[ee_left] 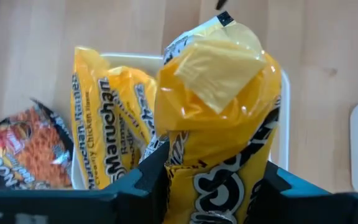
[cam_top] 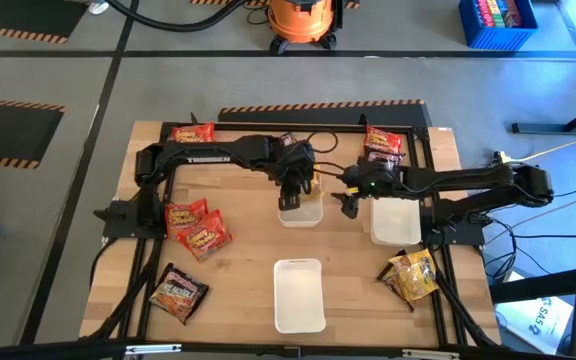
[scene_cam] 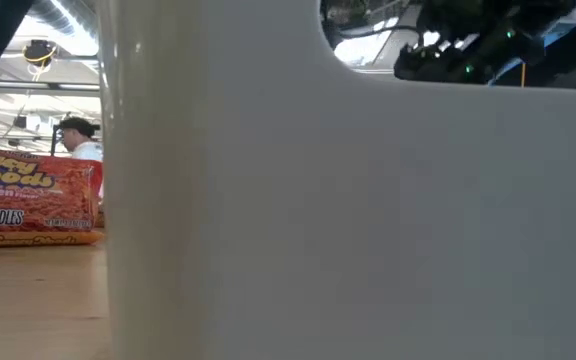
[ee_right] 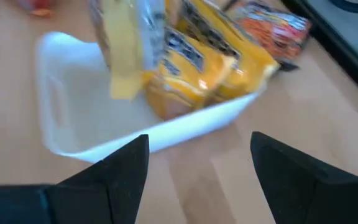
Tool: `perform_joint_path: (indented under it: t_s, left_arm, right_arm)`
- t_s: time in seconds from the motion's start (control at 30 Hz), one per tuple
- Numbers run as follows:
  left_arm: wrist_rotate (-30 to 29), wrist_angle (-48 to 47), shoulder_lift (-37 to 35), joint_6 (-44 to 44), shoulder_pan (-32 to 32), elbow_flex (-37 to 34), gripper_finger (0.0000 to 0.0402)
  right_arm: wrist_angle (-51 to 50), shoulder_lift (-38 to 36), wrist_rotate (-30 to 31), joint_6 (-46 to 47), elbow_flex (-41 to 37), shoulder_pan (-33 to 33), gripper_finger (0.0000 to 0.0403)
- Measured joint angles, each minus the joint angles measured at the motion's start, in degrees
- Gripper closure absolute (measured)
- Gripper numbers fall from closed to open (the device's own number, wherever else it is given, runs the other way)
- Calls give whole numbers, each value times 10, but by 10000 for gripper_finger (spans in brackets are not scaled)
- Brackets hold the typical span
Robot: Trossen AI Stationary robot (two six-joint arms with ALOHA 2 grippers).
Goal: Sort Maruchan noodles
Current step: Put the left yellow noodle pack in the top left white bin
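My left gripper (cam_top: 293, 197) hangs over the far middle white tray (cam_top: 313, 216) and is shut on a yellow Maruchan noodle packet (ee_left: 219, 93). Other yellow packets (ee_left: 107, 130) stand on edge inside that tray (ee_left: 129, 58). A red packet (ee_left: 17, 155) lies on the table beside the tray. My right gripper (cam_top: 351, 205) is open and holds nothing. It stands between this tray and the right tray (cam_top: 395, 225), with its fingers (ee_right: 120, 165) facing the tray's wall (ee_right: 166, 134). My left gripper pinches the yellow packet's flat faces (ee_left: 219, 180) between its two fingers. The fingers slant down from above. The packet's free end (ee_left: 219, 68) sticks out beyond the fingers and hangs over the inside of the tray, as the right wrist view shows (ee_right: 123, 56).
Red packets (cam_top: 196, 225) and a dark one (cam_top: 178, 292) lie at the table's left, with another red one (cam_top: 192, 133) at the far left. Packets (cam_top: 383, 142) lie at the far right and yellow ones (cam_top: 413, 275) at the near right. A third white tray (cam_top: 299, 295) sits near the front and blocks the low view (scene_cam: 368, 220).
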Motion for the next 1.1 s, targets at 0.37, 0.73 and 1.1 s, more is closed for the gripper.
perform_joint_path:
  t_s: [0.37,0.73,1.1]
  left_arm:
    - [-11,-46,57,-5,-3,45,266]
    - [-18,-47,58,-28,-12,28,266]
    - [-21,-9,58,-30,-11,2,266]
  right_arm:
    - [84,7,7,41,-64,0,141]
    - [88,7,7,44,-65,0,141]
    - [91,7,7,48,-65,0,141]
